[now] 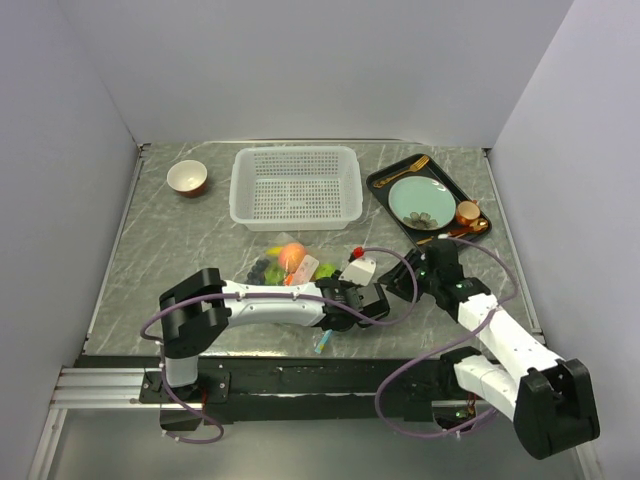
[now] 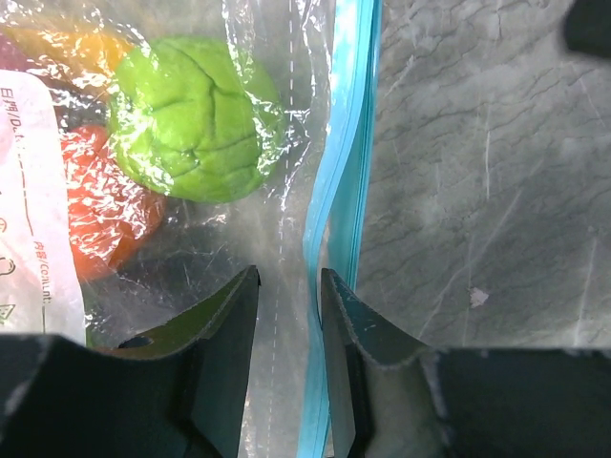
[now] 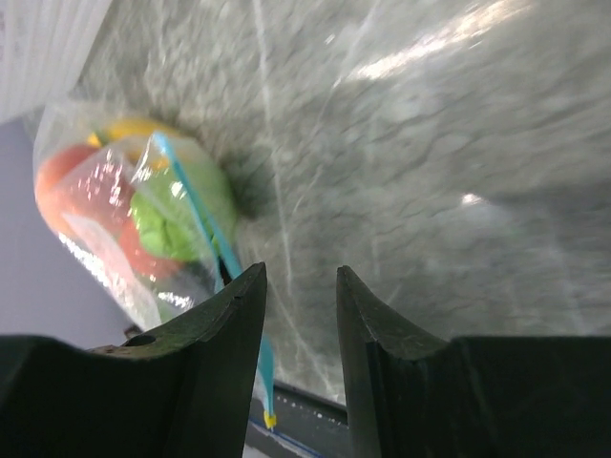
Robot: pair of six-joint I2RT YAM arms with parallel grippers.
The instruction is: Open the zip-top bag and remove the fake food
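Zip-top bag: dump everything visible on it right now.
The zip-top bag is clear crinkly film with a teal-blue zip strip along one edge and a white printed label; sealed or not is unclear. It lies on the marble table in front of the white basket, bulging with fake food: a green fruit, orange and red pieces, something yellow. The left hand straddles the film beside the strip, fingers apart, not pinching. The right hand hovers nearby, open, off the bag.

The right gripper (image 3: 301, 286) sits at 6 o'clock, its fingers parted over the marbled table (image 3: 430, 191). At 9 o'clock lies the zip-top bag (image 3: 105, 239), its teal zip strip (image 3: 196, 205) running toward 7 o'clock. The fake food (image 3: 181, 215) inside is blurred: green, orange, perhaps yellow
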